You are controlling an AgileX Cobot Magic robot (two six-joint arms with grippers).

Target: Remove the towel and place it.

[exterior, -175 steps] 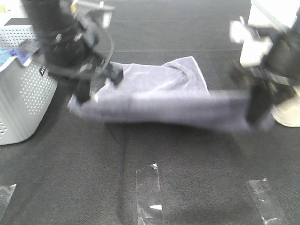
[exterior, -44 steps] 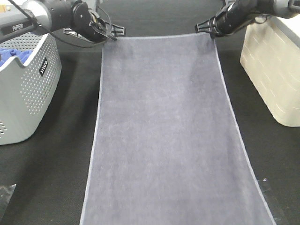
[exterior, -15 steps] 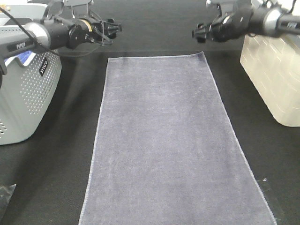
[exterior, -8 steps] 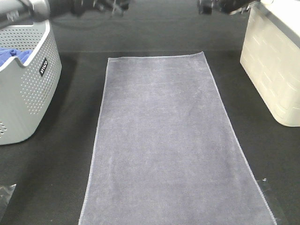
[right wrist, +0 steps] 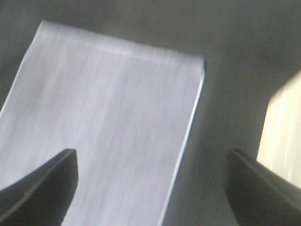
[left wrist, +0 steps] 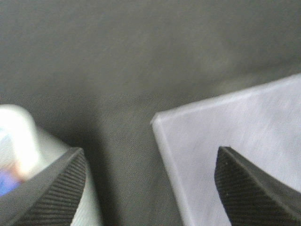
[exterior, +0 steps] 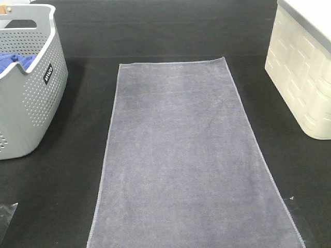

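The towel (exterior: pixel 178 155), grey-lavender with stitched hems, lies spread flat and lengthwise down the middle of the black table, its near end running off the lower edge of the exterior view. Neither arm shows in that view. In the left wrist view my left gripper (left wrist: pixel 149 181) hangs open and empty above the table, over one far corner of the towel (left wrist: pixel 235 127). In the right wrist view my right gripper (right wrist: pixel 150 179) is open and empty, high above the towel's (right wrist: pixel 108 113) far end. Nothing touches the towel.
A grey perforated basket (exterior: pixel 31 98) holding a royal-blue cloth (exterior: pixel 13 62) stands at the left; its blurred rim (left wrist: pixel 19 136) shows beside the left finger. A cream bin (exterior: pixel 305 77) stands at the right, also seen as a pale wall (right wrist: pixel 282 127). Tape scraps (exterior: pixel 6 214) lie at the front left.
Both arms have drawn back from the towel's far edge and left the exterior view. The towel has stayed flat where it lay.
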